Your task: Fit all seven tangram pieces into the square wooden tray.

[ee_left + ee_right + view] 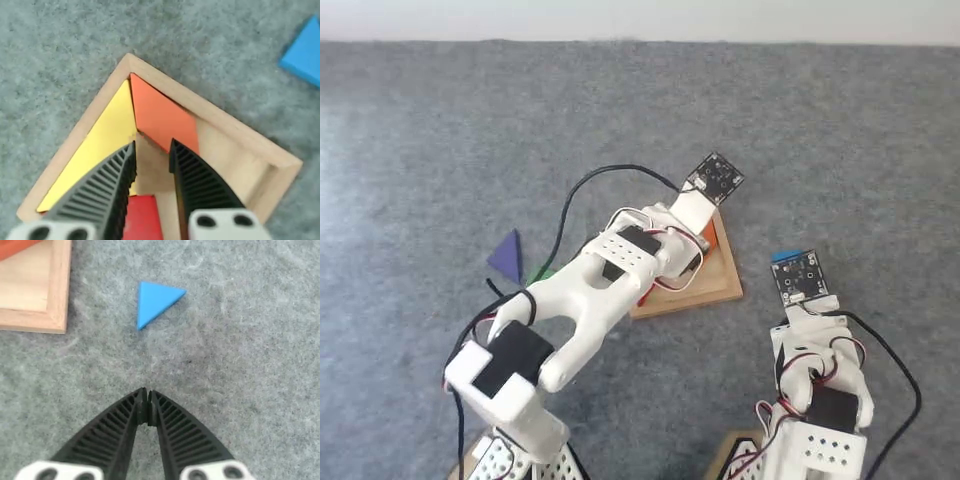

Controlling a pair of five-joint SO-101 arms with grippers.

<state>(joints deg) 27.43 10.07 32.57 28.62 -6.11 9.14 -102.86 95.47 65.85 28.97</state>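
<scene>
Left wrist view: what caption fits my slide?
Open claw over wooden tray holding yellow piece, orange piece and red piece.

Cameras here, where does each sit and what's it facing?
High view: fixed above the table, looking down on left arm, right arm, tray and blue triangle.
Left wrist view: on left wrist, looking past the open left tool into the tray.
Right wrist view: on right wrist, past the shut right tool toward the blue triangle.
Shared: all show the tray.

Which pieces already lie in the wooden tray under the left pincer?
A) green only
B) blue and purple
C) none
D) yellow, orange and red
D: inside the tray, below the left pincer, lie the yellow piece, orange piece and red piece.
</scene>
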